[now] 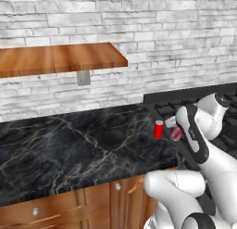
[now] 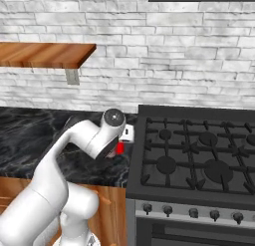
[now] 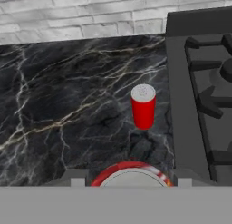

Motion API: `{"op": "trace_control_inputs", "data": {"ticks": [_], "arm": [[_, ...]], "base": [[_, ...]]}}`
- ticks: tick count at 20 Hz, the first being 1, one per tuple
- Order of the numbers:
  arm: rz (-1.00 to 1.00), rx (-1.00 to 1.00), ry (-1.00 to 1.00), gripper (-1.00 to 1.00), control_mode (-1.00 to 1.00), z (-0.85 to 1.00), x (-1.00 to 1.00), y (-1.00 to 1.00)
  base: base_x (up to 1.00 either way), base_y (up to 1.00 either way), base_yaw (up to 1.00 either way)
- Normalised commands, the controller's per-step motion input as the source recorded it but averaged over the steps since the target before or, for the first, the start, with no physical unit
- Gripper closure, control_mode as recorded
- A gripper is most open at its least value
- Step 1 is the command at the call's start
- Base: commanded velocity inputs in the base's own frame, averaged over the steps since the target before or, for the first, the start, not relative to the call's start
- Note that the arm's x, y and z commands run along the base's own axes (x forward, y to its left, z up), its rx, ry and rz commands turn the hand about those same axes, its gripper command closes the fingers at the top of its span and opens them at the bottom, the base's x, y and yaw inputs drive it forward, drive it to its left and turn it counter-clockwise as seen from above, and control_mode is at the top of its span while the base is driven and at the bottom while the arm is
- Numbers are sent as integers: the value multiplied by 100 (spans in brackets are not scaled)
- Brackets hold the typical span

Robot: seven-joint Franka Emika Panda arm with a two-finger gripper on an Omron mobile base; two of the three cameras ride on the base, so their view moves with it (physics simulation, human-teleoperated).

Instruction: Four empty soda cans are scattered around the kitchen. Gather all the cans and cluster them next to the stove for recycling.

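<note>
Clamped on a red can [image 3: 131, 173], the pincer [image 3: 131, 181] hovers over the counter [image 3: 68, 105] beside the stove [image 3: 199, 91]; set down carelessly, it could topple the standing can [image 3: 143, 106] just left of the stove.

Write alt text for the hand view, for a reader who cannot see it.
A red soda can stands upright on the black marble counter, just left of the stove. At the bottom edge, the gripper holds a second red can between its fingers. A white brick wall runs behind.
</note>
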Motion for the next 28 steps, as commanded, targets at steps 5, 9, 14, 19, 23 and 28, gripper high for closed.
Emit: {"op": "trace_control_inputs", "data": {"ticks": [5,9,14,19,23,28], "arm": [[0,-8,4,100,-100,-26,0,5],[0,-11,8,100,-100,-40,2,16],[0,-2,4,100,-100,-32,26,12],[0,-3,4,100,-100,-34,51,16],[0,-3,10,100,-100,-17,52,-4],[0,0,14,100,-100,-13,49,-21]], "base": [[0,0,0],[0,0,0],[0,0,0],[0,0,0],[0,0,0],[0,0,0]]}}
